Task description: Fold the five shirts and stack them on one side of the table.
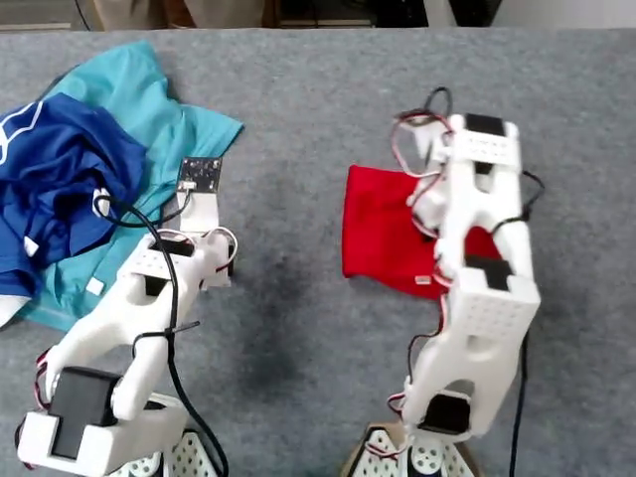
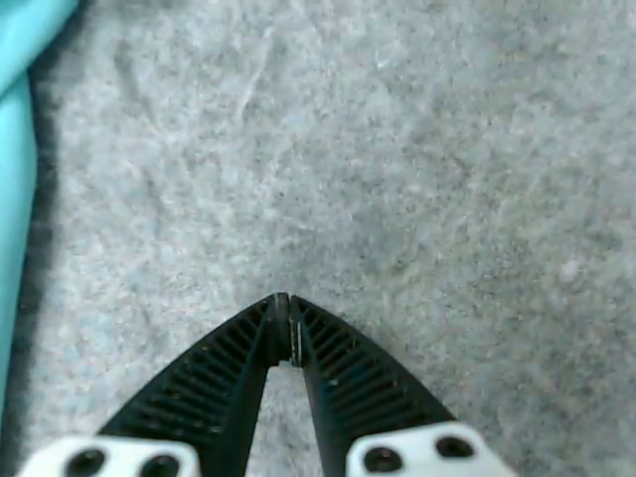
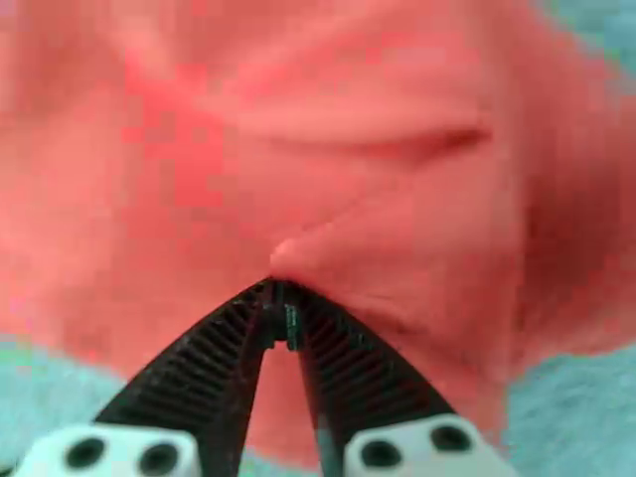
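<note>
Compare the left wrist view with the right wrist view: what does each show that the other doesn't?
Left wrist: an edge of the teal shirt beside bare table, with the left tool shut on nothing. Right wrist: the red shirt, puckered where the right tool is shut on it. Both: grey table and a shut black tool.

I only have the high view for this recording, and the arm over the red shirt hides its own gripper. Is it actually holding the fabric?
Observer: Yes. In its wrist view the right gripper is shut on a pinched ridge of the red shirt.
Operator: And the other arm, beside the teal shirt?
Observer: The left gripper is shut with nothing between its fingers, above the bare grey table.
Operator: Is it touching the teal shirt?
Observer: No. The teal shirt lies off to one side, clear of the fingertips.
</note>
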### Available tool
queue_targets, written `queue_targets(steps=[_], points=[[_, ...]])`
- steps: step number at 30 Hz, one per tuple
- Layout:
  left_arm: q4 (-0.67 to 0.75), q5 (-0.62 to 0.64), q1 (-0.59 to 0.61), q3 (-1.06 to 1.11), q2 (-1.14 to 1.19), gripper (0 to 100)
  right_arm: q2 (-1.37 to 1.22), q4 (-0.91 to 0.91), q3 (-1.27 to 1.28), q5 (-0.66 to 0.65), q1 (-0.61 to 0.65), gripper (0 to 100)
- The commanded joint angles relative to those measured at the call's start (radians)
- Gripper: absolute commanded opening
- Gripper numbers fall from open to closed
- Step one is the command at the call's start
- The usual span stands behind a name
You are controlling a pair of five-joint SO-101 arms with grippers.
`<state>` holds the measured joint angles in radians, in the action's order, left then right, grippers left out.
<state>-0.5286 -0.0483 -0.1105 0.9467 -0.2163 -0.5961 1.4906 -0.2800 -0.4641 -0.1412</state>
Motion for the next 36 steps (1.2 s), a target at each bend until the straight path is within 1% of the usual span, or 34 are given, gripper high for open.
queue_targets(steps=[1,7,11,16,19,21,22,24,27,31,34,36], points=[[0.005,0.0,0.012,-0.009,-0.035,2,-0.018,-0.083,-0.104,-0.003,-0.09,0.2],[0.003,0.0,0.012,-0.009,-0.035,2,-0.047,-0.083,-0.315,-0.003,-0.193,0.2],[0.005,-0.002,0.012,-0.009,-0.035,2,-0.047,-0.023,-0.466,-0.003,-0.222,0.2],[0.003,-0.002,0.012,-0.011,-0.035,2,-0.047,0.084,-0.615,-0.003,-0.22,0.2],[0.003,-0.002,0.012,-0.011,-0.035,2,-0.05,0.216,-0.696,-0.003,-0.197,0.2],[0.003,-0.002,0.012,-0.011,-0.035,2,-0.054,0.282,-0.71,-0.008,-0.17,0.2],[0.002,-0.002,0.012,-0.011,-0.035,2,-0.054,0.284,-0.696,-0.006,-0.16,0.2],[0.0,-0.002,0.012,-0.009,-0.035,2,-0.056,0.252,-0.648,-0.005,-0.156,0.2],[0.005,-0.006,0.006,-0.011,-0.036,2,-0.09,0.144,-0.553,-0.005,-0.16,0.2],[-0.003,-0.002,0.002,-0.068,-0.036,2,-0.185,0.029,-0.476,-0.002,-0.199,0.2],[-0.003,-0.005,-0.032,-0.118,-0.039,2,-0.254,-0.052,-0.475,0.064,-0.249,0.2],[-0.003,-0.006,-0.077,-0.15,-0.042,2,-0.269,-0.103,-0.476,0.121,-0.286,0.2]])
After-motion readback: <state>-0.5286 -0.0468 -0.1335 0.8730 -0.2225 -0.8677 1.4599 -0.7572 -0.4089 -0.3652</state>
